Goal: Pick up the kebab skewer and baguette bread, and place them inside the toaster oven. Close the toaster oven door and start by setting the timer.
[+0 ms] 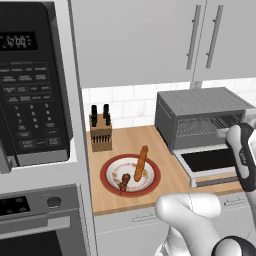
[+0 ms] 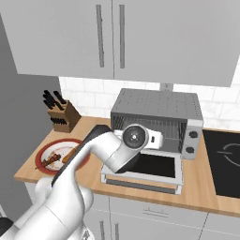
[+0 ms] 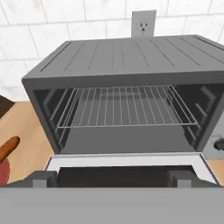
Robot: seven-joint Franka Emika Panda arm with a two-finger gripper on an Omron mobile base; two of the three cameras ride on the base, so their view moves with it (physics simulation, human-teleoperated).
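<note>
Your gripper (image 3: 112, 177), jaws wide and empty, faces the toaster oven (image 3: 131, 61); baguette bread (image 3: 8, 148) lies at nine o'clock.

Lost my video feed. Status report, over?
Gripper open, empty, facing toaster oven. Toaster oven door down, rack bare. Kebab skewer and baguette bread on plate. Nothing blocking.

The wooden counter (image 1: 165, 170) carries a knife block (image 1: 100, 129), a red-rimmed plate (image 1: 111, 165) and the toaster oven (image 1: 200, 112).
</note>
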